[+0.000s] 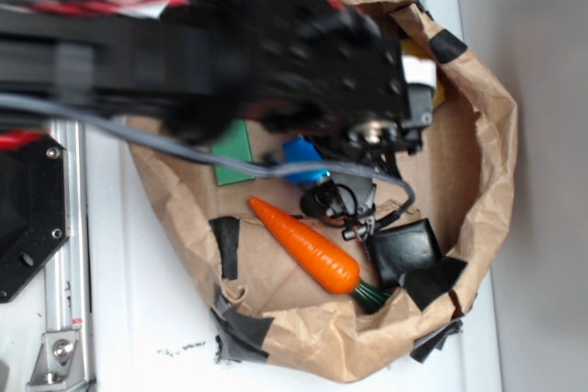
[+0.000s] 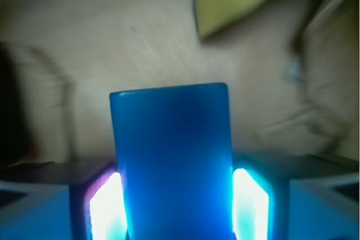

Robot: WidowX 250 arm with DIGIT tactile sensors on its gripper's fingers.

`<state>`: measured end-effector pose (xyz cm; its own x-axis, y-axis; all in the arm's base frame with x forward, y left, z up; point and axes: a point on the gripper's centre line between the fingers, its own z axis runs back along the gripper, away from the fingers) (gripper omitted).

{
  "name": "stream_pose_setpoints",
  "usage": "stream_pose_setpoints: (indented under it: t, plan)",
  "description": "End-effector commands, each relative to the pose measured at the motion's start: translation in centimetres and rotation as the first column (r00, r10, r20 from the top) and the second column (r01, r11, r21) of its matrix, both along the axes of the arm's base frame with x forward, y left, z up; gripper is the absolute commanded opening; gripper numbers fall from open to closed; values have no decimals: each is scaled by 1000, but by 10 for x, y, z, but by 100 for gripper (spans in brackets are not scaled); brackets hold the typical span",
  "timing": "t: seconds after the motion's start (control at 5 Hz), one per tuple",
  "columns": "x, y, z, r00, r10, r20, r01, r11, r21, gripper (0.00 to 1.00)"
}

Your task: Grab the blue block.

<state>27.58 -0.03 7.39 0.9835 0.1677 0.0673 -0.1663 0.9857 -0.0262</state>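
Starting with the exterior view: the blue block [image 1: 304, 161] lies inside the shallow brown paper bag [image 1: 478, 181], just beside the green block [image 1: 233, 151] and near the tip end of the carrot [image 1: 306, 245]. The black arm [image 1: 276, 52] reaches in from the left and covers most of the bag's upper half. Only part of the blue block shows below the arm and behind a gray cable [image 1: 211, 155]. The pincer's fingers cannot be made out in this view; motion blur on the arm hides them. Whether the block rests on the paper or is lifted cannot be told. A black box [image 1: 404, 247] sits near the carrot's green end, and a yellow item [image 1: 432, 66] is mostly cut off behind the arm.

Wrist view: the blue block [image 2: 171, 158] stands upright between the two fingers [image 2: 106, 206] of the pincer [image 2: 175, 209], touching both pads. The pincer is judged to be clenched on the block. Glare on the pads washes out the contact lines. The lower end of the block is cut off by the frame edge.

Progress: the grasp appears made. A lift clear of the bag, if required, is not confirmed.
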Motion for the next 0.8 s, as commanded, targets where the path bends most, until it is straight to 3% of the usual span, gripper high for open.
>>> stream_pose_setpoints:
  t: [0.0,0.2,0.6]
  plan:
    - [1,19,71,999,-16,38,18,999,-46,0]
    - [1,13,79,997,-56,61,60,996,-65,0]
    - [0,6,74,995,-83,51,86,994,-70,0]
